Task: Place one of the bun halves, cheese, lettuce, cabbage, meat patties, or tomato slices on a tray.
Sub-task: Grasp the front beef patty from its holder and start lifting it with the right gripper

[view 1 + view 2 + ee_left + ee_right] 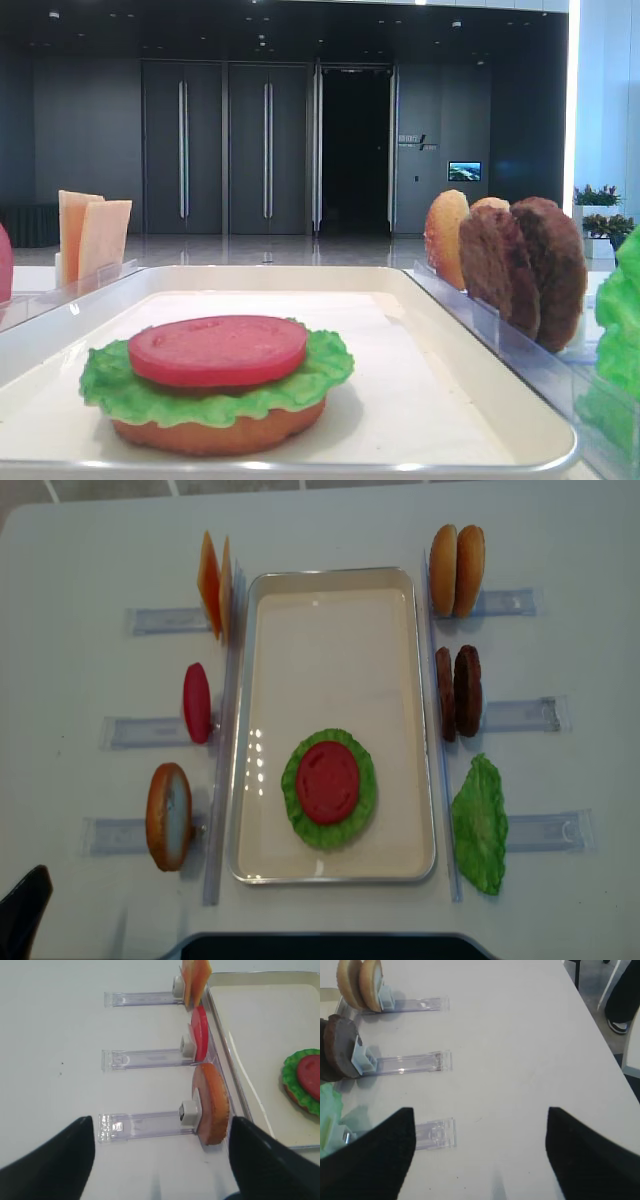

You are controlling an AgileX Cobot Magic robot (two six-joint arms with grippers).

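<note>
Tomato slice [217, 349] on lettuce [215, 385] on a bun base [220, 430], stacked on the tray [480, 400] as a burger in progress.
Meat patties [525, 268] stand upright in the side rack [500, 330], easy to pinch. Right wrist: right gripper [480, 1155] jaws wide apart over bare table [520, 1035], holding nothing. Left wrist: left gripper [160, 1160] likewise spread, before an upright bun half [212, 1104]. Overhead: spare lettuce leaf [480, 825] lies right of the tray.
</note>
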